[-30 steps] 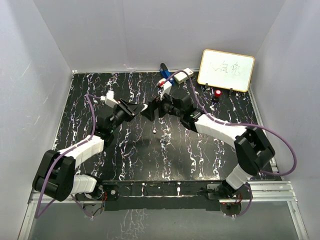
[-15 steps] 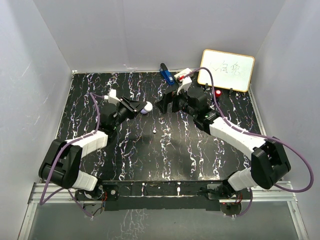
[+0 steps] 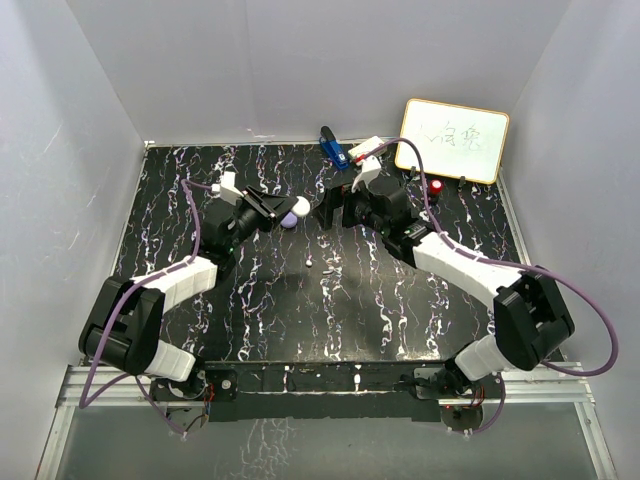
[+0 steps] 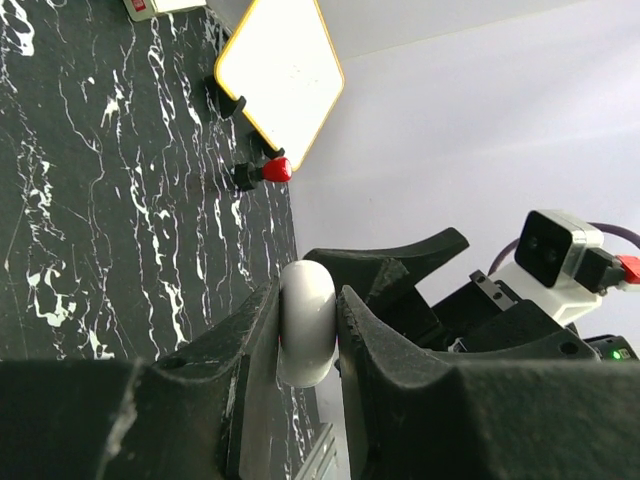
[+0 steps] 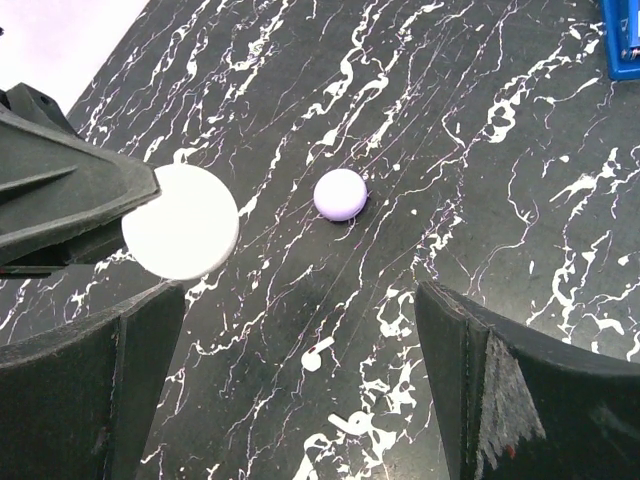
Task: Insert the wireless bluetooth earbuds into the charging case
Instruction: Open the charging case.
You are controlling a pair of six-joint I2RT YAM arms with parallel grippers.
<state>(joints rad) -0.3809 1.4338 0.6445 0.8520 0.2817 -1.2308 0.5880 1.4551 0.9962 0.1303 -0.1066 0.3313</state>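
The left gripper [image 4: 308, 325] is squeezed shut on a round white case [image 4: 305, 322], and holds it up above the black table [image 3: 400, 310] with white streaks. The case sits on its edge between the two black fingers [image 4: 390, 350].

The right gripper [image 5: 300, 390] is wide open and holds nothing. It hangs near the white case, just across from it.

A small round purple case [image 5: 341, 194] lies on the table past the right gripper. A tiny white earbud [image 3: 310, 263] lies on the table between the two arms, apart from both cases.

A white board [image 3: 453, 140] and a red-capped knob [image 3: 437, 186] stand at the far right of the table
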